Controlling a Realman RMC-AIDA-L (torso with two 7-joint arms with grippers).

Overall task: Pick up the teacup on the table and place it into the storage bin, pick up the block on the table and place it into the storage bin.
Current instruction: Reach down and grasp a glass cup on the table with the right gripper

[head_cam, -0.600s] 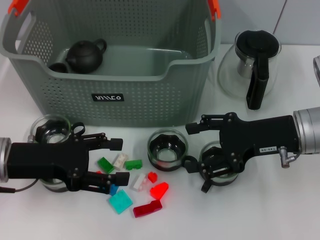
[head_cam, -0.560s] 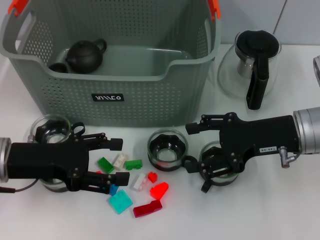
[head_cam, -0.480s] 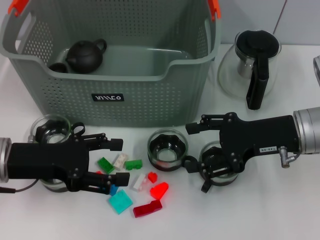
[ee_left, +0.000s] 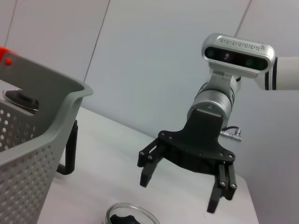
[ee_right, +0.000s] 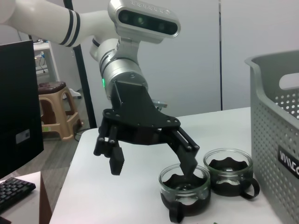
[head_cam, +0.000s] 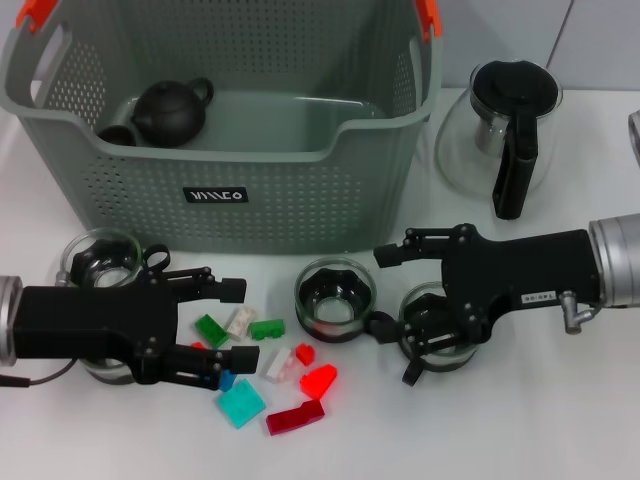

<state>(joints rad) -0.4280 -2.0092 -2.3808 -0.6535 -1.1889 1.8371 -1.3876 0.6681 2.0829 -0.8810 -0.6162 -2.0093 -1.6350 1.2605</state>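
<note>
The grey-green storage bin point(head_cam: 300, 205) stands at the back and holds a black teapot point(head_cam: 170, 110). Several glass teacups stand in front of it: one in the middle point(head_cam: 335, 298), one at the left point(head_cam: 100, 258), and one point(head_cam: 432, 340) partly hidden under my right gripper point(head_cam: 398, 315), which is open over it. My left gripper point(head_cam: 232, 323) is open, well above the table beside a heap of small coloured blocks, nearest a green block point(head_cam: 211, 330). A further cup lies hidden under the left arm. The right wrist view shows the left gripper point(ee_right: 152, 169) open, with its fingers clear of the teacups.
A glass teapot with a black handle point(head_cam: 505, 130) stands at the back right. More blocks lie in front: teal point(head_cam: 241, 405), dark red point(head_cam: 295, 417) and bright red point(head_cam: 318, 380). In the left wrist view the right gripper point(ee_left: 180, 191) hangs open beside the bin wall point(ee_left: 28, 140).
Almost nothing has changed. The right arm has shifted a few pixels to the right. The left gripper, the cups and the blocks stay where they were.
</note>
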